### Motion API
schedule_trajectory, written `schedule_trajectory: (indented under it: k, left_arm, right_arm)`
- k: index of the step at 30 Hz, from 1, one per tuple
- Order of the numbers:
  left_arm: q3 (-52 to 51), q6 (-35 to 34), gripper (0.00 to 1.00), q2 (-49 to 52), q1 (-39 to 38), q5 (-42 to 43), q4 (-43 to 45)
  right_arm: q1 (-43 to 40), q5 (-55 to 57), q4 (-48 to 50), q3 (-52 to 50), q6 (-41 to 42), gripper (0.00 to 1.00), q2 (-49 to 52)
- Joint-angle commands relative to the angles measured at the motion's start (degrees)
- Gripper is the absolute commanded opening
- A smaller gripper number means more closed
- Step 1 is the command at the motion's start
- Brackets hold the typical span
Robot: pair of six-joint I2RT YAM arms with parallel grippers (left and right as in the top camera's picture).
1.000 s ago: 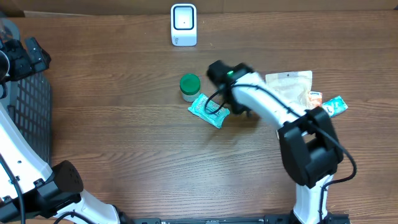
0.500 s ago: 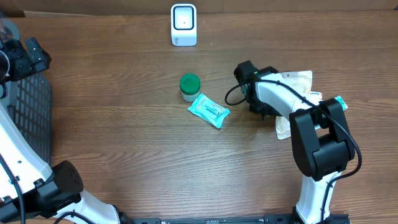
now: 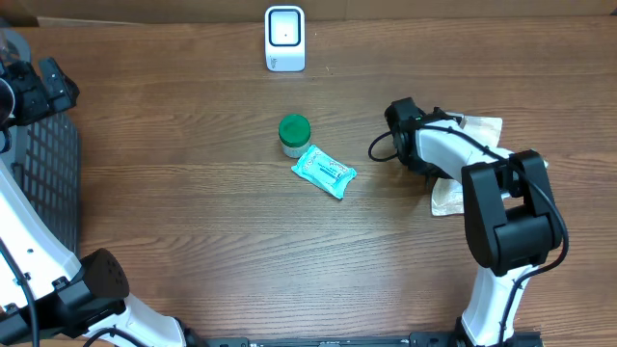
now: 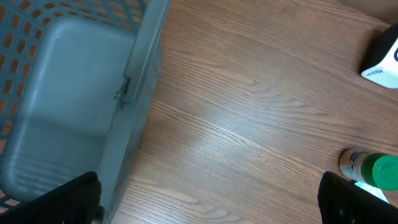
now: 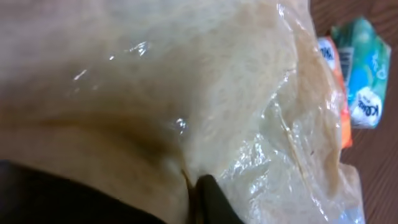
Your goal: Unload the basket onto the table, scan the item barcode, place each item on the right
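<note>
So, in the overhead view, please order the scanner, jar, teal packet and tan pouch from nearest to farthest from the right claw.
From the right claw:
1. tan pouch, right side, in its grip
2. teal packet, table middle
3. green-lidded jar, just behind the packet
4. white scanner, far edge

The right end effector (image 5: 194,186) has been drawn off the teal packet (image 3: 324,171), which is now left well behind it on the counter (image 3: 193,212). It has been carried across onto the tan pouch (image 5: 205,81). Its jaws, parted a second ago, have been closed, and the pouch film is pinched between them.
</note>
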Motion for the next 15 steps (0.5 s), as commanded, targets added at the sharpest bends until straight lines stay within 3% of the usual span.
schedule_trajectory:
  k: [1, 7, 9, 11, 12, 15]
  left_arm:
    - [0.7, 1.1, 1.00, -0.7, -0.4, 0.0, 0.1]
    - [0.7, 1.1, 1.00, -0.7, -0.4, 0.0, 0.1]
    - [0.7, 1.1, 0.99, -0.7, -0.4, 0.0, 0.1]
    - [0.7, 1.1, 0.99, -0.7, -0.4, 0.0, 0.1]
    - [0.7, 1.1, 1.00, -0.7, -0.4, 0.0, 0.1]
    - [0.7, 1.1, 1.00, -0.7, -0.4, 0.0, 0.1]
  right_arm:
    - [-0.3, -8.1, 0.1, -1.0, -1.8, 0.04, 0.7]
    - [0.9, -15.1, -4.2, 3.1, -3.4, 0.04, -0.9]
    - [1.6, -21.5, -5.6, 6.3, -7.3, 0.04, -3.6]
    - [1.7, -34.6, -6.3, 9.8, -14.9, 0.04, -7.0]
    - [1.7, -47.6, -7.3, 12.9, -20.0, 0.04, -9.5]
    - [0.7, -65.9, -9.6, 17.6, -22.3, 0.04, -12.6]
